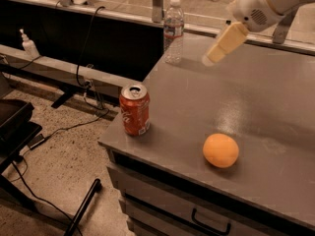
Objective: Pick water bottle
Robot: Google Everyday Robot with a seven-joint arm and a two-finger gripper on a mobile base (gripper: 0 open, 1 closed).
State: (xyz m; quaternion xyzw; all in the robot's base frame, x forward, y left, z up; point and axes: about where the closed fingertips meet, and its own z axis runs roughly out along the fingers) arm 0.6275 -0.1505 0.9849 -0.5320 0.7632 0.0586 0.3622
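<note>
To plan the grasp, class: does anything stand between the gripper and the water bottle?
Nothing visible does. The gripper hovers close beside the water bottle at the back of the table; the soda can and orange sit nearer the front.

The water bottle (173,32) is tall, thin and see-through, with a white cap on top and a paper band with red and blue around its middle. It stands straight up on the far left corner of the grey table (256,97), close to the back edge. The gripper (212,56) hangs in the air to the right of the bottle, near it but not touching it.
</note>
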